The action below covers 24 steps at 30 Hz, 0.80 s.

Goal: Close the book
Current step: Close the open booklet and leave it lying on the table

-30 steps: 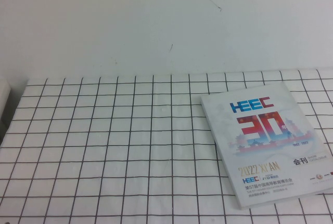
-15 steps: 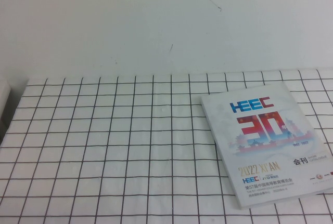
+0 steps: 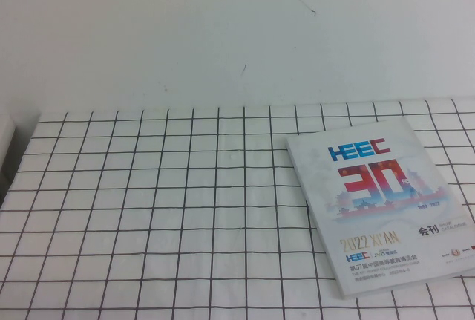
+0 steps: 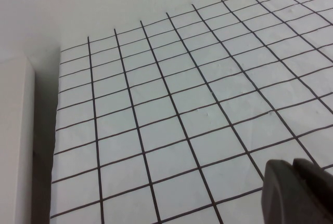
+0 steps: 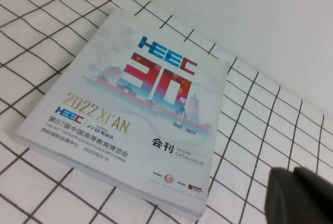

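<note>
Change: nothing moves compared with a second ago; the book lies in the same place and no arm enters the high view.
Wall: plain white wall, behind the table.
Table: white cloth with a black square grid, covering the whole surface.
Book: pale, glossy rectangular catalogue with blue "HEEC" letters and a red "30" on the cover. It lies flat on the cloth on the robot's right side, front cover up, and it looks already shut.
Long axis: it runs from the far side toward the near right corner, a little turned against the grid lines; the thick bound edge seems to be on the left.
Left gripper: dark gripper, above bare cloth on the left side, well apart from the book; I cannot tell if it is apart or together.
Right gripper: dark gripper, near the book's near corner, not touching it; its state I also cannot tell.
Nearer arm: the right one, I judge; little seems left to do.
</note>
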### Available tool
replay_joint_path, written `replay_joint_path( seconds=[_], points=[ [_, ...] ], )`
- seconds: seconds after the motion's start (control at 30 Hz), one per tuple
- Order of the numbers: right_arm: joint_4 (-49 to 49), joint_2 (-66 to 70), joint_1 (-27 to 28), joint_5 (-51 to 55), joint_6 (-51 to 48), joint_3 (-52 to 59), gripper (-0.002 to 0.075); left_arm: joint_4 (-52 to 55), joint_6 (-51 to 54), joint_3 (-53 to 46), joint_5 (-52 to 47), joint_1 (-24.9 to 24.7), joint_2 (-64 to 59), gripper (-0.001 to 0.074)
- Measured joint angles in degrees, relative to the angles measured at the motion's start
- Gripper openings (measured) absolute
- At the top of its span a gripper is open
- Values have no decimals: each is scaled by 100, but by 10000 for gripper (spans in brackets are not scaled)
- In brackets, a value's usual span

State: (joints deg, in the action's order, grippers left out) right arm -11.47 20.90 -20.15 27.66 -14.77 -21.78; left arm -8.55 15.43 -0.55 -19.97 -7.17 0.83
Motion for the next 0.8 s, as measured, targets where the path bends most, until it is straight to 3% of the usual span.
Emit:
replay_joint_path(
  seconds=[0.4, 0.7, 0.8],
  points=[
    [0, -650, 259, -131, 0, 189, -3, 0, -9, -9, 0, 0, 0, -3],
    [448, -1816, 1052, -2027, 1224, 1975, -3, 0, -9, -9, 0, 0, 0, -3],
    [469, -2094, 1281, -1971, 1477, 2295, -3, 0, -9, -9, 8, 0, 0, -3]
  ],
)
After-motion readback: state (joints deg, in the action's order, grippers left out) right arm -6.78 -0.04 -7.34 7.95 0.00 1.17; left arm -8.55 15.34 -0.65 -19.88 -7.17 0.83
